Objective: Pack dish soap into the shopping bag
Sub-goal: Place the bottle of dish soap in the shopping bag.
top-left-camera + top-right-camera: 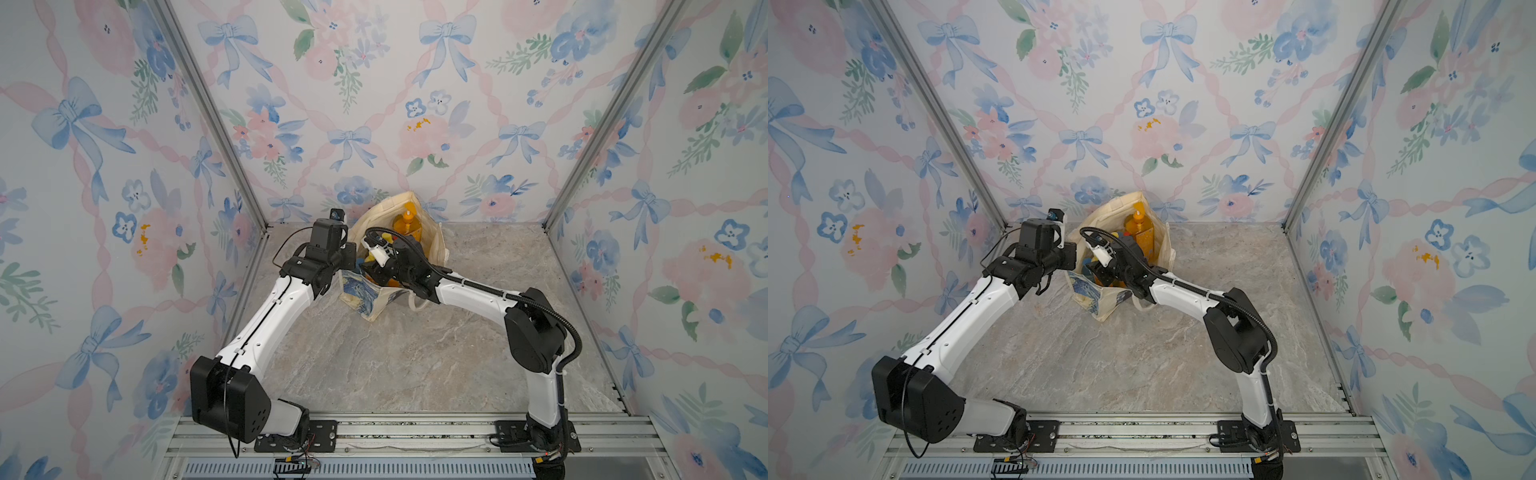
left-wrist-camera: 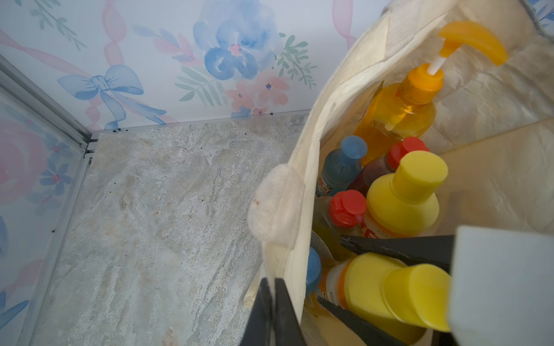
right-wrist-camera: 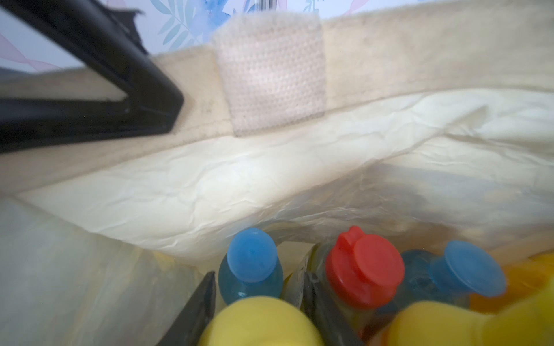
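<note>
The cream shopping bag (image 1: 434, 245) (image 1: 1165, 249) stands open at the back of the table in both top views. Inside it stand a big orange pump bottle (image 2: 398, 110), a blue-capped bottle (image 2: 344, 161), a dark-red bottle (image 2: 404, 149), a yellow-green red-capped bottle (image 2: 346, 208) and a yellow-capped bottle (image 2: 410, 191). My left gripper (image 2: 273, 289) is shut on the bag's rim. My right gripper (image 3: 260, 287) reaches into the bag, its fingers (image 2: 389, 248) closed on either side of another yellow-capped dish soap bottle (image 2: 389, 287), which tilts among the others. Another blue cap (image 2: 313, 269) shows beside it.
A fuzzy fastener patch (image 3: 269, 75) sits on the bag's inner rim. A cream strap handle (image 1: 415, 305) hangs to the marble table (image 1: 395, 361). Floral walls enclose three sides, with metal posts (image 1: 208, 108) at the corners. A metal rail (image 1: 415, 432) runs along the front.
</note>
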Motion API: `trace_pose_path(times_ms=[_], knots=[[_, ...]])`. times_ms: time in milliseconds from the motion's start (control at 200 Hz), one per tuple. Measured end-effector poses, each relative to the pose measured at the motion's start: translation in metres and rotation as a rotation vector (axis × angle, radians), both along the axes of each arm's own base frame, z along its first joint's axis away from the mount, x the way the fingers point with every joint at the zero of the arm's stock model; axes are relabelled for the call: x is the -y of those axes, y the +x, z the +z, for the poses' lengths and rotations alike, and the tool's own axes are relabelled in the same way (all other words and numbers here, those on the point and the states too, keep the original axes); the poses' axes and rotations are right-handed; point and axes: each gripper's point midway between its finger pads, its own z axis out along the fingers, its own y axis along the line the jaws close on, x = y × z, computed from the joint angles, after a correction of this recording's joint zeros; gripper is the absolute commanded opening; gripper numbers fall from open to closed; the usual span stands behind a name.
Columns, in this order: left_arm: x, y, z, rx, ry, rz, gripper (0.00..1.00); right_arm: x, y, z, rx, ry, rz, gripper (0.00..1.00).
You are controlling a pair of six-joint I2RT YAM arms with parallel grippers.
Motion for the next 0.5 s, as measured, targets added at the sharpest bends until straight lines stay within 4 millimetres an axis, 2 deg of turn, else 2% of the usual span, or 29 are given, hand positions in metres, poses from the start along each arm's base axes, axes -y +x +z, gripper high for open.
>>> trace_pose_path(times_ms=[495], knots=[[0.0000, -0.0003, 0.0008, 0.002, -0.001, 0.000, 0.00, -0.0094, 0.0073, -0.0029, 0.022, 0.037, -0.009, 0.00]])
